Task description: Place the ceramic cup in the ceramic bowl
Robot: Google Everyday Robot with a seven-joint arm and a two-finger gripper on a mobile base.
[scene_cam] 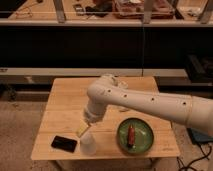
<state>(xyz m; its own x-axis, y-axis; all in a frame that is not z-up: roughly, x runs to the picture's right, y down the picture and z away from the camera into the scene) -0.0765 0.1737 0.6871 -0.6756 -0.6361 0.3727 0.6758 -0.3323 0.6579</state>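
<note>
End effector (pixel 83 131) hangs low, left of centre, just above the ceramic cup (pixel 88 145). The cup stands upright near the worktop's (pixel 60 105) front edge, directly below it and a touch right. Released or clenched? Cannot tell. The ceramic bowl (pixel 145 139) waits to the cup's right, a reddish item (pixel 131 136) inside.

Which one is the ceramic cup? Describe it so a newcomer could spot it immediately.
Start at the wooden table and follow its front edge. The ceramic cup stands there between the black phone and the green ceramic bowl, just below the gripper. It is small, plain white and handleless, unlike the flat phone and the wide dish.
</note>
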